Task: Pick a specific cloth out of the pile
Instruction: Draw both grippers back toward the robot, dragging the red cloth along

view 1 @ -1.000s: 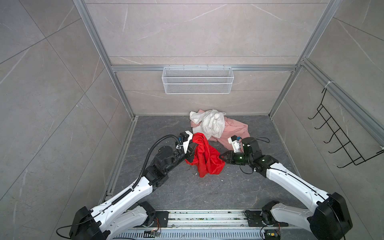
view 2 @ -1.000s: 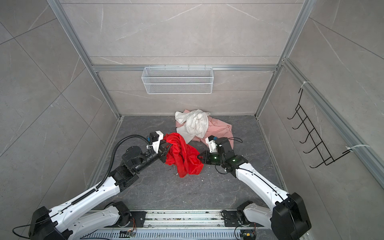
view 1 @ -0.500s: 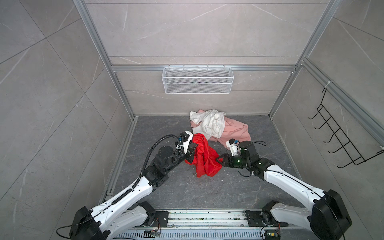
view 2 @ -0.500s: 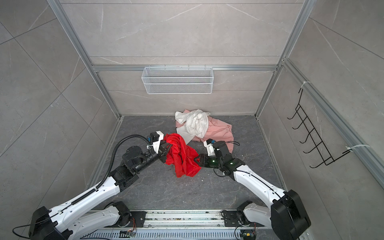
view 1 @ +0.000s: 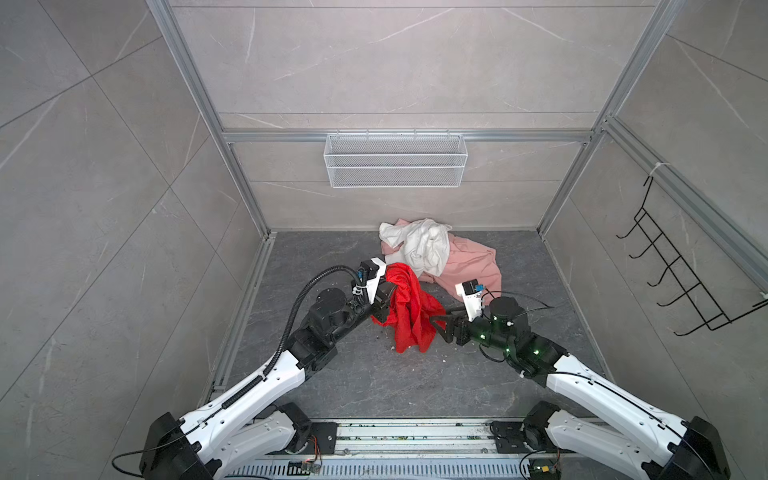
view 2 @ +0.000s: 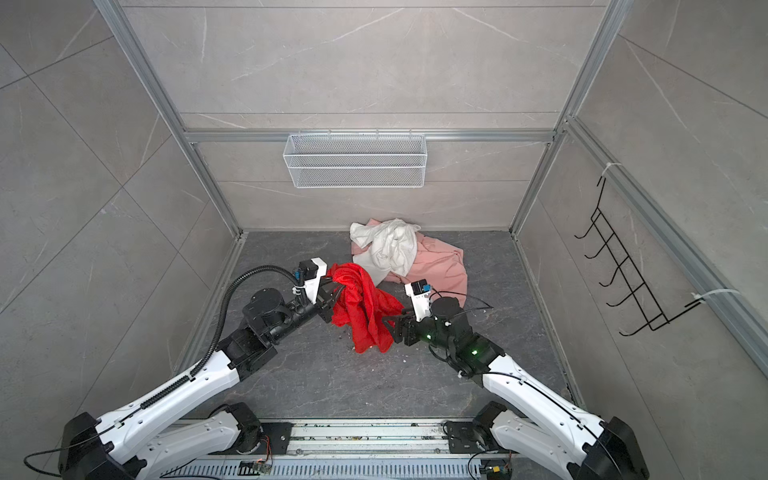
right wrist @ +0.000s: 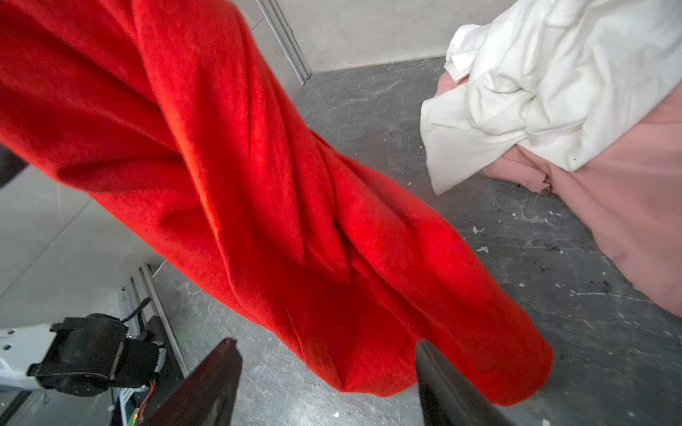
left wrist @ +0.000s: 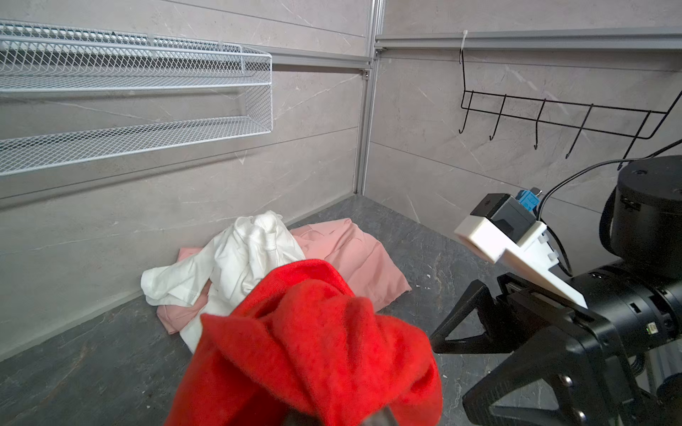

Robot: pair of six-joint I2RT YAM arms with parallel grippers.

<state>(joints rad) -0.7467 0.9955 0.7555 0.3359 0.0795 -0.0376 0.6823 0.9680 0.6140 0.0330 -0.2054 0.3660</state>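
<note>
**Red cloth up and off the heap; second gripper spread beside it**

Left: the black left gripper (view 1: 383,291) sits raised above the dark grey stone-look floor (view 1: 365,382). Its fingers are clenched on a bunched top fold of the large bright red wrinkled cloth (view 1: 409,316). In the left wrist view the fabric buries the jaws, so the pinch is read from the gathering of folds there.

Centre: the red cloth hangs from that grip as a twisted drape between the two grippers. Its lower end is close to the floor; contact cannot be told. In the right wrist view a strip of bare floor lies between the drape and the heap.

Right of centre: the black right gripper (view 1: 437,322) is level with the lower half of the drape. Its jaws are spread wide, released, with nothing in them. Its fingers (right wrist: 206,383) sit either side of the hanging end, just beside it.

Behind, towards the right: the heap of soft cloths (view 1: 446,259) lies by the back wall, a crumpled white cloth (view 1: 424,245) on a flat salmon-pink cloth (view 1: 471,268). Neither gripper touches it.

Far right: a black wire hook rack (view 1: 673,282) on the side wall.

Judgement: the picking-out looks essentially done, with the cloth hanging from a single pinch. The next move likely calls for the right jaws to close on a lower fold, or for a carry clear of the heap. Soft, fuzzy fabric may slip, so the left pinch needs to hold.
</note>
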